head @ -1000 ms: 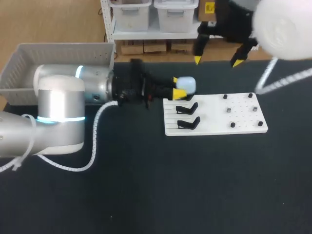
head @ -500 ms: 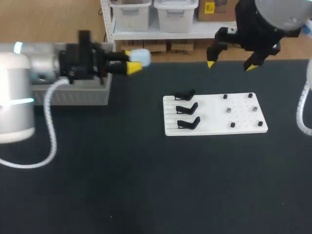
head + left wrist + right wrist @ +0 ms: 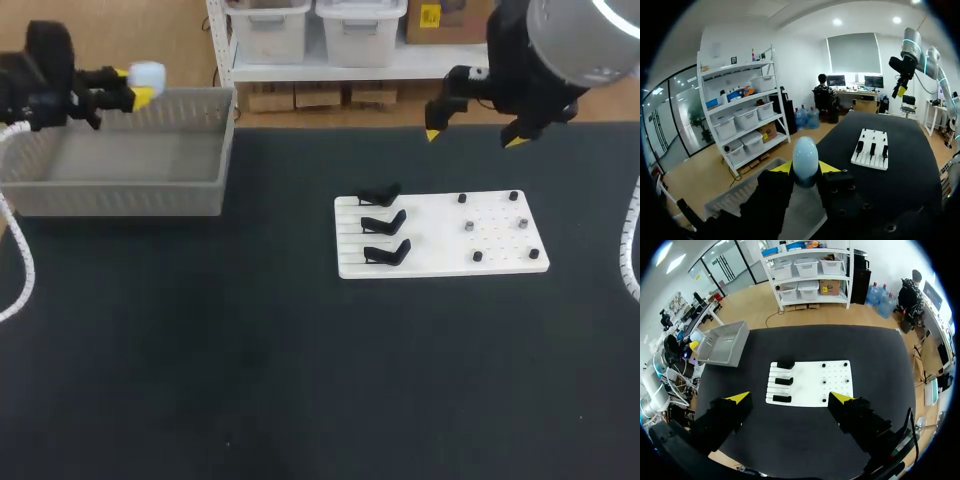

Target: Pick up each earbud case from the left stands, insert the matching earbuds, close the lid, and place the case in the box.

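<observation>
A pale blue earbud case point(image 3: 150, 73) with its lid down is held in the air above the far side of the grey box point(image 3: 120, 185), and my left gripper point(image 3: 134, 85) is shut on it. In the left wrist view the case point(image 3: 805, 157) stands up between the yellow tips of my left gripper point(image 3: 805, 167), with the box point(image 3: 732, 200) below. The white board point(image 3: 440, 235) carries three empty black stands point(image 3: 385, 222) on its left side. My right gripper point(image 3: 471, 137) hangs open beyond the board's far edge, and in its own view that gripper point(image 3: 790, 398) is high above the board point(image 3: 810, 382).
Several small dark and grey pegs point(image 3: 468, 226) dot the right half of the board. The box has tall slatted walls and sits at the table's far left corner. Black tabletop point(image 3: 300, 380) stretches in front of the board and the box.
My left arm has swung left with the case, from beside the stands to above the box. My right gripper shifted a little to the right and stays open.
</observation>
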`<action>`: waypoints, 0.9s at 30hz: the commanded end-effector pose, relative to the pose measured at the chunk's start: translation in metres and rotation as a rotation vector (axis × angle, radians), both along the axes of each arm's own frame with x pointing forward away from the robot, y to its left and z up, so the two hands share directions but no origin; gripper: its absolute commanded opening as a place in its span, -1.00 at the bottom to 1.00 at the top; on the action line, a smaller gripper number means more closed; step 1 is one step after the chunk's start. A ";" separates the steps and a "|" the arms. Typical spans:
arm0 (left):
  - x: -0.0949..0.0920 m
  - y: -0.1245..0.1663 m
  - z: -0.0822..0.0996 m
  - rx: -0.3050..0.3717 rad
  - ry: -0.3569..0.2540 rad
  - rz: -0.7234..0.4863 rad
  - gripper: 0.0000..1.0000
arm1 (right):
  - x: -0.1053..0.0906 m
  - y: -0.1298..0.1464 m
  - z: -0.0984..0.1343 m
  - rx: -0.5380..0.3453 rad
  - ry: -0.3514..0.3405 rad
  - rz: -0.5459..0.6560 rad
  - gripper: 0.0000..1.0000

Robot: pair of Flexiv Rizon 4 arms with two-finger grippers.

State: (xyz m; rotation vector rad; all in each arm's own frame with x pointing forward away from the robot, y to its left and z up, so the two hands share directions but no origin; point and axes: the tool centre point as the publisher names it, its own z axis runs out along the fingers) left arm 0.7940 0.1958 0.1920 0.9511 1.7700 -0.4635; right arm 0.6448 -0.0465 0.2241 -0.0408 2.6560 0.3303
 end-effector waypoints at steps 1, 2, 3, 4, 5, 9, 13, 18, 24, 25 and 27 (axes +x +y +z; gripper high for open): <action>0.023 0.008 -0.018 -0.001 0.028 -0.012 -1.00 | -0.002 -0.001 -0.001 0.002 -0.014 -0.005 1.00; 0.028 0.012 -0.023 -0.012 0.037 -0.013 -1.00 | -0.002 -0.001 -0.001 0.002 -0.014 -0.005 1.00; 0.033 0.016 -0.028 -0.012 0.040 -0.011 -1.00 | -0.002 -0.001 -0.001 0.002 -0.014 -0.005 1.00; 0.038 0.019 -0.033 -0.013 0.046 -0.010 -1.00 | -0.002 -0.001 -0.001 0.002 -0.014 -0.005 1.00; 0.043 0.022 -0.037 -0.010 0.054 -0.011 -1.00 | -0.002 -0.001 -0.001 0.002 -0.014 -0.005 1.00; 0.055 0.032 -0.046 -0.012 0.075 0.001 -1.00 | -0.002 -0.001 -0.001 0.002 -0.014 -0.005 1.00; 0.064 0.037 -0.047 -0.020 0.061 -0.028 -0.47 | -0.002 -0.001 -0.001 0.002 -0.014 -0.005 1.00; 0.068 0.037 -0.038 -0.010 0.043 -0.072 1.00 | -0.002 -0.001 -0.001 0.002 -0.014 -0.005 1.00; 0.068 0.037 -0.038 -0.010 0.043 -0.072 1.00 | -0.002 -0.001 -0.001 0.002 -0.014 -0.005 1.00; 0.068 0.037 -0.038 -0.010 0.043 -0.072 1.00 | -0.002 -0.001 -0.001 0.002 -0.014 -0.005 1.00; 0.068 0.037 -0.038 -0.010 0.043 -0.072 1.00 | -0.002 -0.001 -0.001 0.002 -0.014 -0.005 1.00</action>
